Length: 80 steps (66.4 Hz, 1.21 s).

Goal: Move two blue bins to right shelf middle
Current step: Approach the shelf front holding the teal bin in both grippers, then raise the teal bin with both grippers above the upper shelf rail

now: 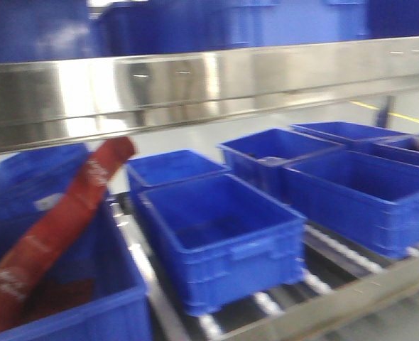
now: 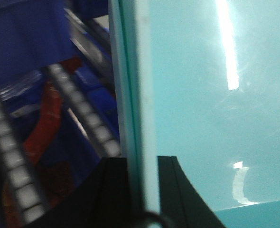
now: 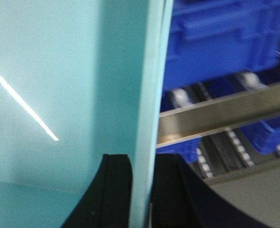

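Both wrist views are filled by a pale blue-green bin seen from very close. My left gripper [image 2: 142, 161] is shut on this bin's left wall [image 2: 135, 95], one black finger [image 2: 114, 190] outside and the other inside over the smooth inner face [image 2: 216, 118]. My right gripper [image 3: 142, 159] is shut on the bin's opposite wall [image 3: 149, 85], with its inside [image 3: 59, 71] to the left. Neither gripper nor the held bin shows in the front view. That view is blurred and shows a roller shelf with several dark blue bins [image 1: 220, 238].
A steel shelf beam [image 1: 209, 85] crosses above the bins, with more blue bins on top. A red bag [image 1: 60, 220] leans in the left bin [image 1: 89, 312]. Roller tracks [image 1: 266, 305] run under the bins. Further bins [image 1: 358, 195] stand at the right.
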{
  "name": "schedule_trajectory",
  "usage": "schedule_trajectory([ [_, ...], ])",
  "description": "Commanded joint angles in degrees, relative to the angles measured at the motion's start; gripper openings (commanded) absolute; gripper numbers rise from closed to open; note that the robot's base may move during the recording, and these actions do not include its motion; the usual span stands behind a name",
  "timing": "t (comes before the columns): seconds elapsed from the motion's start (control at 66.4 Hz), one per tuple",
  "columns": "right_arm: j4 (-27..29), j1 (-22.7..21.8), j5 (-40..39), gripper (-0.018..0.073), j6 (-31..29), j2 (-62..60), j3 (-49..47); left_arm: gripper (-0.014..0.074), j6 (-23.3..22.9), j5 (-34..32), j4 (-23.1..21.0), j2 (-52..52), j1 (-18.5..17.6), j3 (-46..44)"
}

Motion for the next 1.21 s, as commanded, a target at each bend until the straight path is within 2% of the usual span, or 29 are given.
schedule_trajectory([
  [0.0,-1.9,-0.3,-2.6,-0.0165,-1.0,-1.3,-1.1,-0.0111,0.5,-5.3,2.6,-1.0,0.2,-1.0],
  [1.19,-1.9,-0.3,-2.6,-0.0165,-1.0,-1.3,-1.1,-0.0111,0.5,-5.3,2.6,-1.0,0.2,-1.0],
])
